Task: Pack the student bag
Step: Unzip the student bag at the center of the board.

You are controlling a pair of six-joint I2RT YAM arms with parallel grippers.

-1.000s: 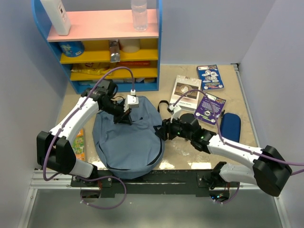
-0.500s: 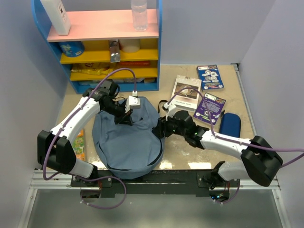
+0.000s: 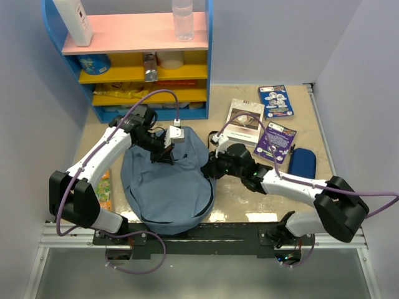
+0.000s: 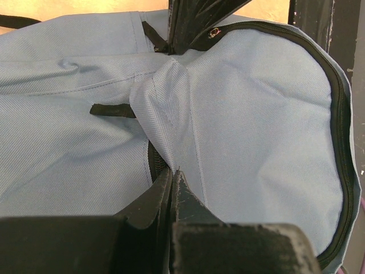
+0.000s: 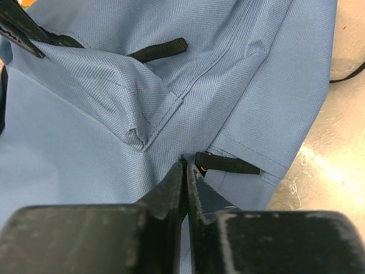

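Student bag [image 3: 165, 187] lies under both tips, looks zipped: left end effector [image 4: 173, 171] pinched shut on a fabric fold, right end effector [image 5: 185, 165] closed on the seam beside a zip pull [image 5: 228, 164]; books [image 3: 244, 121] beyond it remain unpacked, nothing visibly loaded.

The white and black left arm [image 3: 93, 159] reaches out from its base and bends in toward the middle. Its black left claw [image 4: 174, 171] is squeezed tight on a fold of the soft blue-grey cloth student bag [image 3: 165, 196]. The white and black right arm [image 3: 293, 185] lies low and stretches toward the left arm, and its black right claw [image 5: 184, 166] has both fingers pressed together on the bag's edge.
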